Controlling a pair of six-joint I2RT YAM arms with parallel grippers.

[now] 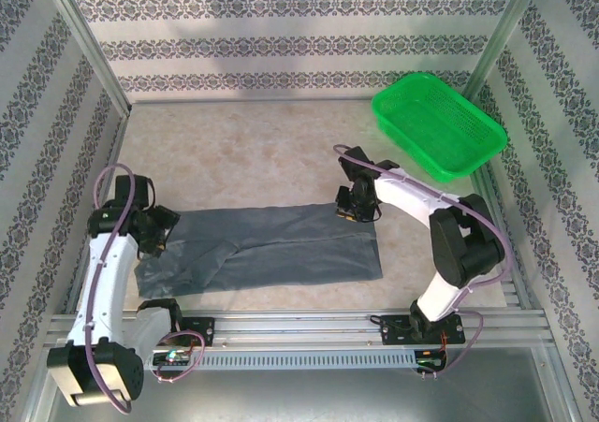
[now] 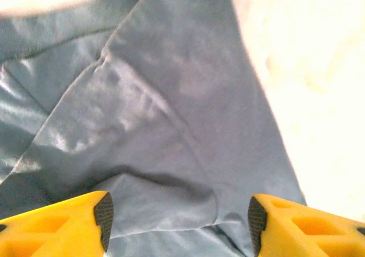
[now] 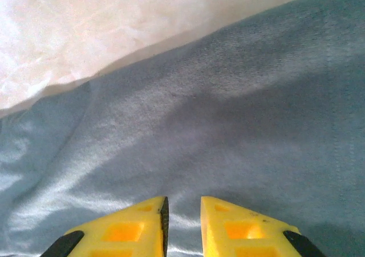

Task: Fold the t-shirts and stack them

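A pair of grey trousers lies flat on the desk point(image 1: 243, 151), folded into a long band. The left claw point(image 2: 177, 214) hovers over the trousers' left end with its fingers wide apart, holding nothing. The right claw point(image 3: 182, 211) sits at the trousers' far right corner, fingers only narrowly apart, with no cloth seen between them. A green basket point(image 1: 440, 127) stands well apart beyond the trousers' right end.

This is a robot test booth, not a home. Two white and black robot arms point(image 1: 92, 282) point(image 1: 416, 196) are bolted to a long silver metal rail point(image 1: 309, 327) beside a pale stone-look table top point(image 1: 234, 151). Flat walls with striped flower wallpaper point(image 1: 281, 43) stand in shiny metal posts point(image 1: 91, 38).
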